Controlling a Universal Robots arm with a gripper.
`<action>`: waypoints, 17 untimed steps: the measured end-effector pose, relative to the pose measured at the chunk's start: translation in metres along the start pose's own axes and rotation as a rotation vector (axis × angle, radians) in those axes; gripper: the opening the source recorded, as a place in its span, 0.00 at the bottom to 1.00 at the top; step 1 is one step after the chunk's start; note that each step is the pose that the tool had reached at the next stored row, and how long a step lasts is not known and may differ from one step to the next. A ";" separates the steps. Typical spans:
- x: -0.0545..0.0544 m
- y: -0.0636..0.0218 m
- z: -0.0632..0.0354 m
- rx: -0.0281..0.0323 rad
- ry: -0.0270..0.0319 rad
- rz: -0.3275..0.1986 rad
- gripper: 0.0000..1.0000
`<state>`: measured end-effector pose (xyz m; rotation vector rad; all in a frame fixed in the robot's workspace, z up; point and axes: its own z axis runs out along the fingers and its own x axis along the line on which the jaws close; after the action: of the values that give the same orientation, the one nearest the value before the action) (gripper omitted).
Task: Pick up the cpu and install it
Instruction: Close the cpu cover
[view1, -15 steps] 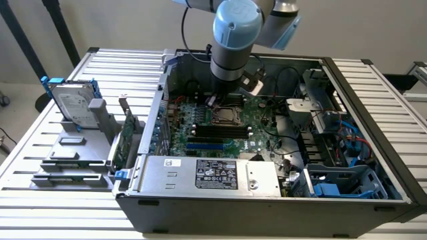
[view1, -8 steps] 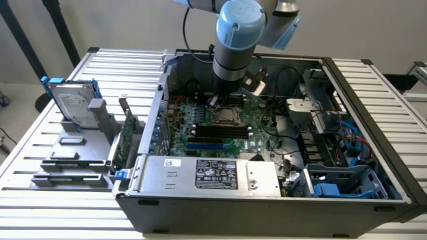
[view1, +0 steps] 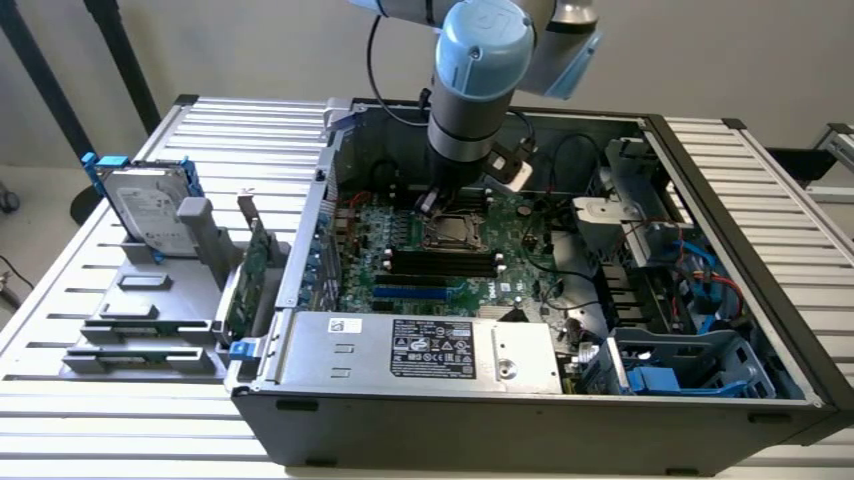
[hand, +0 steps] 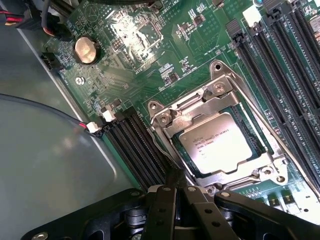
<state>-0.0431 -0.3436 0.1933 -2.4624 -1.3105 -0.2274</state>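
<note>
The cpu (hand: 220, 145), a small square chip with a silvery top and printed text, lies flat inside the motherboard socket (hand: 165, 112), framed by the metal retention bracket. My gripper (hand: 174, 176) hovers just off one edge of the socket, its two dark fingers pressed together and shut with nothing between them. In the exterior view the arm reaches down into the open computer case (view1: 534, 400), and the gripper (view1: 435, 205) hangs just above the socket (view1: 457, 232) on the green motherboard.
Black memory slots (hand: 135, 145) run beside the socket, and a coin battery (hand: 86, 50) sits further off. Outside the case, at the exterior view's left, stand a silver hard drive with blue rails (view1: 140, 205) and upright green cards (view1: 247, 275). A power supply (view1: 420, 350) fills the case front.
</note>
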 end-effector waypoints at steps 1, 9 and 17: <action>0.000 0.0000 0.0001 0.0001 -0.0001 0.001 0.11; 0.002 -0.0004 0.0012 0.0003 0.0004 0.009 0.11; 0.003 0.0016 0.0012 0.0034 -0.0024 0.013 0.11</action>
<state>-0.0400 -0.3415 0.1927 -2.4684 -1.2943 -0.2189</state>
